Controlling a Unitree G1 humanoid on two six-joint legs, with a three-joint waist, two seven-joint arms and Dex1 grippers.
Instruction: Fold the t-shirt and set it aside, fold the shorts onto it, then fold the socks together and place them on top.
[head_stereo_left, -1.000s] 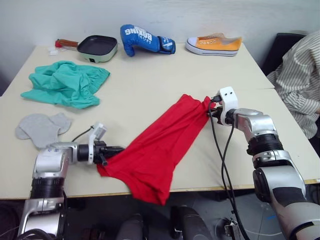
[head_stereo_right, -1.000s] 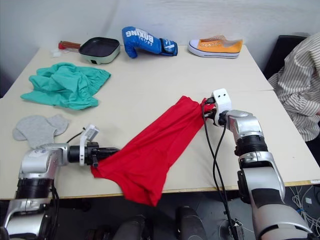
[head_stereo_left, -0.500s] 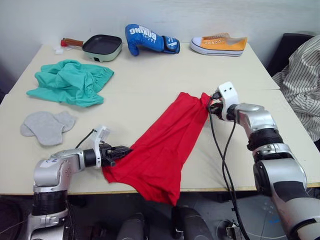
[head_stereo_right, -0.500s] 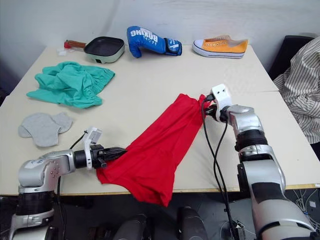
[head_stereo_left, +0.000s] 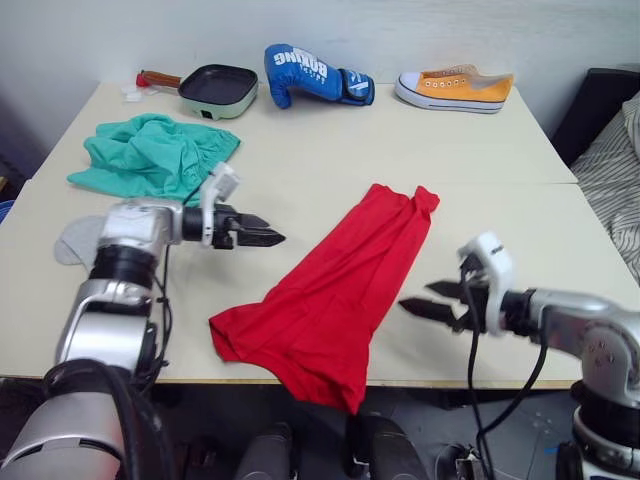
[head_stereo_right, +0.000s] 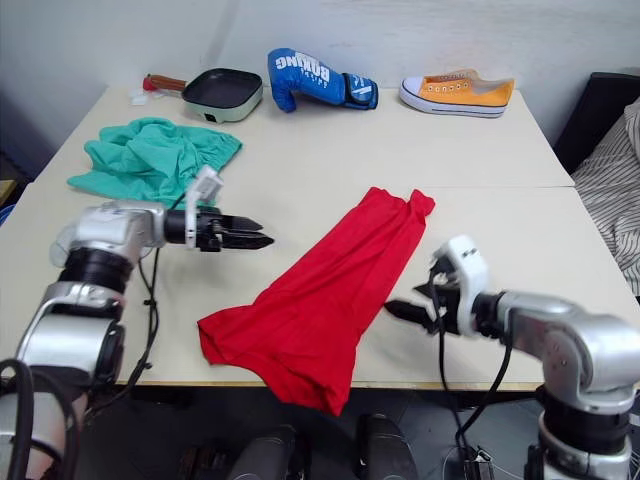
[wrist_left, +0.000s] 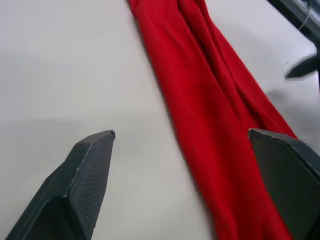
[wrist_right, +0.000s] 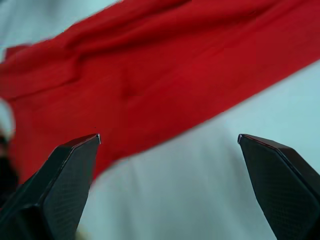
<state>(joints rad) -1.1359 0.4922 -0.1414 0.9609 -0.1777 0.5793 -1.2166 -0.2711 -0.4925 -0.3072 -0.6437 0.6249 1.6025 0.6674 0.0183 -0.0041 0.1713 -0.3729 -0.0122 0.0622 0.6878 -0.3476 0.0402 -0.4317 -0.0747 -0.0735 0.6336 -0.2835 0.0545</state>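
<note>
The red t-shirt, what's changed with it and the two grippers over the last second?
Both grippers let go of the t-shirt. The left gripper pulled away from the near corner and now hangs open beside the shirt's left edge. The right gripper left the far corner and came back toward the table's near edge, jaws open, beside the shirt's right edge. The shirt lies stretched out, one end hanging over the edge. The shorts are unmoved.

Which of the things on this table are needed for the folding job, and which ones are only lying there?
Needed for the job:
- t-shirt, red, partly over the table's front edge
- shorts, teal-green, crumpled
- socks, grey, partly hidden by the left arm

Only lying there:
- pan
- boxing glove, blue
- sneaker, orange
</note>
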